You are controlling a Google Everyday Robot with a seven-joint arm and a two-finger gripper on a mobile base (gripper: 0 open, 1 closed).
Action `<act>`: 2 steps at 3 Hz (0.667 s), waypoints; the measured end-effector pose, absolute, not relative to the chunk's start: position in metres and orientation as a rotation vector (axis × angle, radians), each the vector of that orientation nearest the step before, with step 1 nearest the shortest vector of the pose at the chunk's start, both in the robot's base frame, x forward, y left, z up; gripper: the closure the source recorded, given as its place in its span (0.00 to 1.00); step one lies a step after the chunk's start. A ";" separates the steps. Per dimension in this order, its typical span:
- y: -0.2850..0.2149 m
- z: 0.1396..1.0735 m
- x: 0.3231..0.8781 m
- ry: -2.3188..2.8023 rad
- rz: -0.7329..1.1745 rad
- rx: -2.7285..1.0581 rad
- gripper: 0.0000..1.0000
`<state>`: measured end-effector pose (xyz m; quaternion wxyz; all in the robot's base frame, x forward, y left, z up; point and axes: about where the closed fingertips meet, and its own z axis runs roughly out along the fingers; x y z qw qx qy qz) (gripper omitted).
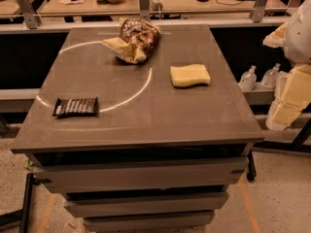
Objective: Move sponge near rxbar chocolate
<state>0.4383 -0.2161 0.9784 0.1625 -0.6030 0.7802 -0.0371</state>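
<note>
The pale yellow sponge (190, 75) lies flat on the right half of the grey table top (146, 120). The rxbar chocolate (76, 107), a flat dark wrapper with pale stripes, lies near the table's front left. They are well apart, with the sponge up and to the right of the bar. My arm stands off the table's right edge, and the gripper (275, 35) shows with its pale yellow fingers open at the upper right. It is above and to the right of the sponge, touching nothing.
A brown-and-cream wrinkly snack bag (134, 41) lies at the back middle of the table. A white arc is marked on the table top. Small bottles (249, 77) stand on a lower ledge to the right. Desks with clutter run behind the table.
</note>
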 end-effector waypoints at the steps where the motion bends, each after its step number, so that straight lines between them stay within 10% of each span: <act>1: -0.216 0.978 0.438 2.226 -0.106 -1.720 0.00; 2: -0.213 0.981 0.464 2.169 -0.060 -1.742 0.00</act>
